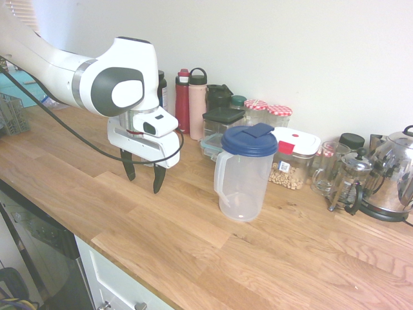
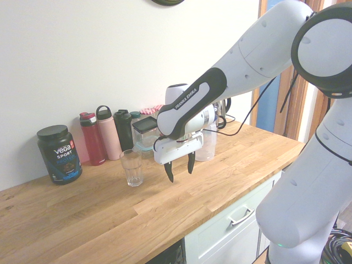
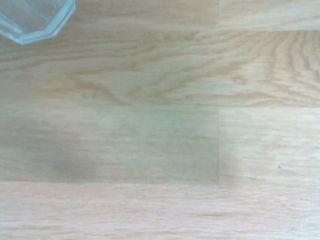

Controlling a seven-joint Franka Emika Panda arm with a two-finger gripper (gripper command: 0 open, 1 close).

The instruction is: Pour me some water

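On the counter (image 1: 193, 252): pitcher, glass, a back row of bottles and jars along the wall.
End effector (image 1: 143, 173): released, jaws spread wide and pointing straight down, holding nothing, hanging above bare wood.
Pitcher (image 1: 242, 173): clear plastic with a blue lid (image 1: 250, 139), upright, just beside the end effector, handle (image 1: 220, 175) turned toward it.
Pitcher contents: looks nearly empty, though clear water would be hard to see; likely light.
Pitcher handling: thin, smooth walls, probably slippery and a little flexible; body looks too wide for the jaws.
Where to grip: the handle, closing across its vertical bar, high up so it tips without swinging.
Glass (image 2: 131, 168): clear faceted tumbler, upright, empty as far as shows, near the end effector on the opposite side from the pitcher; fragile, easily knocked over.
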